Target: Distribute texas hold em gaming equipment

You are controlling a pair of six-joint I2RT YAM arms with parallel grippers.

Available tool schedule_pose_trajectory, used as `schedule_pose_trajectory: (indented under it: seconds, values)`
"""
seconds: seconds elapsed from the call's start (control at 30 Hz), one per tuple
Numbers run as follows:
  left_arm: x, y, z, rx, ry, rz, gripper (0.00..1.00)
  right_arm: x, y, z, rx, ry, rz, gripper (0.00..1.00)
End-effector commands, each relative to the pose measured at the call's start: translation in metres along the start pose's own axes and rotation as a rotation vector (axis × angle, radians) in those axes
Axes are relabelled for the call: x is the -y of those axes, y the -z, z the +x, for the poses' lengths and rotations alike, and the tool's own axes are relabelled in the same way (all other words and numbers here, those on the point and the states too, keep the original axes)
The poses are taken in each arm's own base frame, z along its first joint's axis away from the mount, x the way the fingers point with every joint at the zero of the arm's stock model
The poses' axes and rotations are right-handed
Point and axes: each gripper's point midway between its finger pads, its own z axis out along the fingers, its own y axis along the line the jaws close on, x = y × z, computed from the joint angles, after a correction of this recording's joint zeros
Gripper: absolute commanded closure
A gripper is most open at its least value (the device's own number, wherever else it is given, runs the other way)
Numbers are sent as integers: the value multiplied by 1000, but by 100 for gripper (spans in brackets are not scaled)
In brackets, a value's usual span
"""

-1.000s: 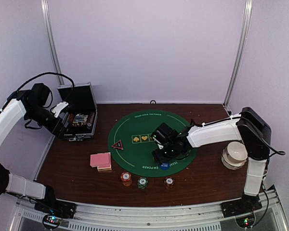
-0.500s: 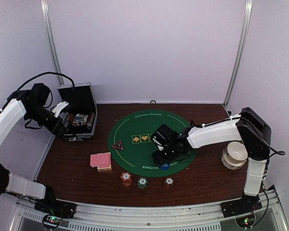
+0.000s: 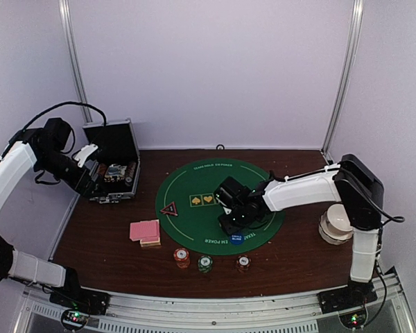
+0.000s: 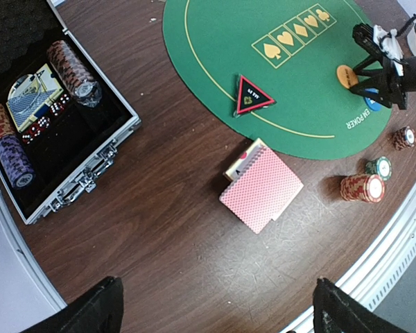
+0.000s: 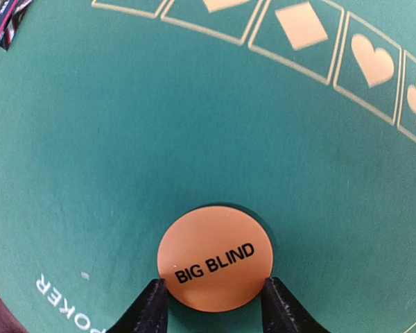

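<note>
The right gripper had its jaws half open and closing, the flat orange "BIG BLIND" marker disc between its fingertips on the round green felt mat, the blue marker disc just beside them. The left gripper hung with jaws spread wide, holding nothing. Straight beyond them lay the pink-red-backed playing cards, then the black-red triangle.

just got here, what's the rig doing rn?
Right gripper is low over the green mat, fingertips either side of the orange BIG BLIND disc lying flat there; can't tell if it's pinched. Left gripper hangs open above the table near the open case. Cards and three chip stacks sit off the mat.
</note>
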Motion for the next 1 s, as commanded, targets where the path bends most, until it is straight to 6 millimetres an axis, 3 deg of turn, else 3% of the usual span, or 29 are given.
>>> schedule_pose_trajectory:
  seconds: [0.0, 0.37, 0.67, 0.97]
  values:
    - [0, 8, -8, 24, -10, -3, 2, 27, -18, -16, 11, -23, 98, 54]
    - [1, 8, -7, 20, -10, -4, 2, 49, -52, -101, 47, -89, 86, 69]
    - [0, 8, -6, 18, -19, -4, 3, 69, -76, -160, 69, -165, 67, 70]
    - [0, 3, -6, 7, -22, 9, 3, 98, -96, -188, 120, -287, 39, 71]
